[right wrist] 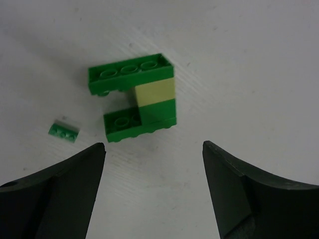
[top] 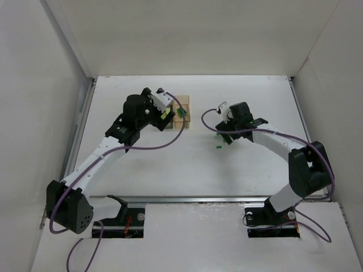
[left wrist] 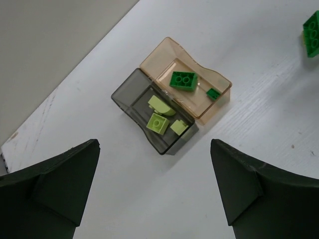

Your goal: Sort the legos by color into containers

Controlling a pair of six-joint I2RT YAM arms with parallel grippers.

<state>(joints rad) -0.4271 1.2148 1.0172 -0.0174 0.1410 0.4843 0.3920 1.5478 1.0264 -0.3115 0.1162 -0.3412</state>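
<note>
The joined containers show in the left wrist view. The smoky grey box [left wrist: 128,97] holds three pale yellow legos [left wrist: 158,123]. The amber box [left wrist: 220,93] holds two green legos [left wrist: 183,79]. My left gripper [left wrist: 154,145] is open and empty, hovering above the table just short of the grey box. In the top view it [top: 167,120] is just left of the containers [top: 186,119]. My right gripper [right wrist: 154,149] is open and empty above a joined stack [right wrist: 132,74] of three green legos with a pale yellow one among them. A tiny green lego [right wrist: 64,132] lies left of the stack.
White walls close in the table on the left, back and right. A green lego [left wrist: 312,32] shows at the left wrist view's top right edge. The tiny green lego [top: 218,147] lies just in front of my right gripper [top: 222,136] in the top view.
</note>
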